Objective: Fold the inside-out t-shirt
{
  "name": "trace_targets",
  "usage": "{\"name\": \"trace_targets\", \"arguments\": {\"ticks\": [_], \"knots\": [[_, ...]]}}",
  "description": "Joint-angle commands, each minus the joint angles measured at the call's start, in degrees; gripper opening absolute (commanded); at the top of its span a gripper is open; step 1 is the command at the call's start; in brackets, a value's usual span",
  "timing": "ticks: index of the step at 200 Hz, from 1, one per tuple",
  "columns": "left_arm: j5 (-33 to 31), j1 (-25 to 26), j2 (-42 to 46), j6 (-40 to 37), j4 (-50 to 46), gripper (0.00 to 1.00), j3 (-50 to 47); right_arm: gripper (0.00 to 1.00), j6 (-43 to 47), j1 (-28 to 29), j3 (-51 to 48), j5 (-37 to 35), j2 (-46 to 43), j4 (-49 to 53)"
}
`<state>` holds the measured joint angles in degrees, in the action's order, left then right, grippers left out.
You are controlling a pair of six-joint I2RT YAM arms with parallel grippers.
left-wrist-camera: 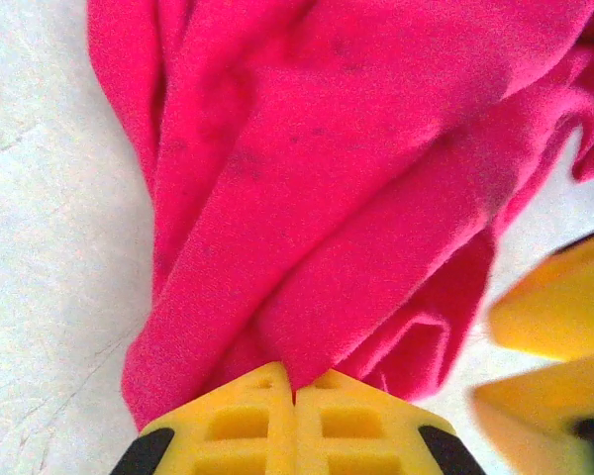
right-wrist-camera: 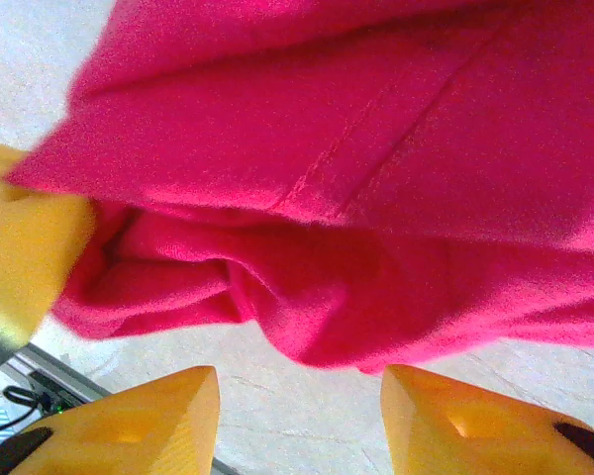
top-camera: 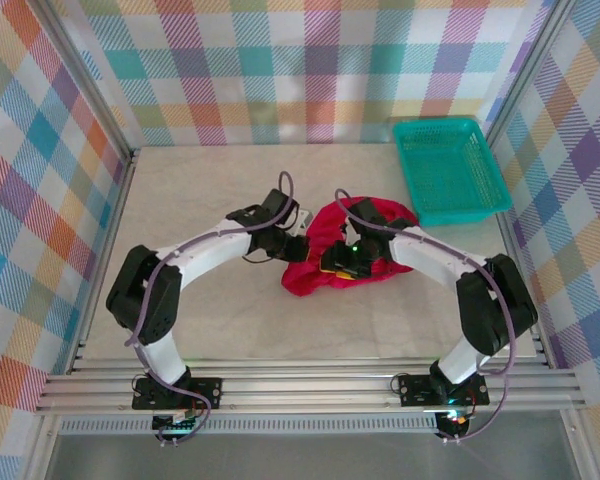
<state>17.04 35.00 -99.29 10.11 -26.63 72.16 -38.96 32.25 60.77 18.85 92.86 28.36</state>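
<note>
Yellow fingers [left-wrist-camera: 243, 421] of the left gripper [left-wrist-camera: 295, 384] are clamped tight on a pinch of the shirt [left-wrist-camera: 356, 178], and cloth fans up from where they meet. On the right gripper [right-wrist-camera: 295, 391] the jaws stand apart, a fat red fold bulging just above the gap, nothing pinched. The shirt sits as a crumpled heap about the middle of the worktop [top-camera: 210, 190], a touch right of centre, with both grippers crowded at its near-left side, just beside each other. My read: this bundle needs spreading before any fold. The right should take one layer, ideally along that stitched seam [right-wrist-camera: 327, 163], not the whole wad. Then both draw apart, low and slow. The risks are fingers knocking together and a doubled layer caught. Off at the far right corner sits a teal basket [top-camera: 450, 170], almost touching the shirt but no obstacle.
</note>
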Motion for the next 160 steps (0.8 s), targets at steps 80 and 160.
{"name": "trace_targets", "arguments": {"ticks": [80,160], "knots": [[16.8,-15.3,8.7,17.7,13.5,0.00,-5.6,0.00,1.5,-3.0,5.6,-2.0,1.5,1.6],[20.1,-19.3,2.7,31.1,37.9,0.12,-19.7,0.00,4.9,-5.5,-9.9,2.2,-8.6,-2.6]]}}
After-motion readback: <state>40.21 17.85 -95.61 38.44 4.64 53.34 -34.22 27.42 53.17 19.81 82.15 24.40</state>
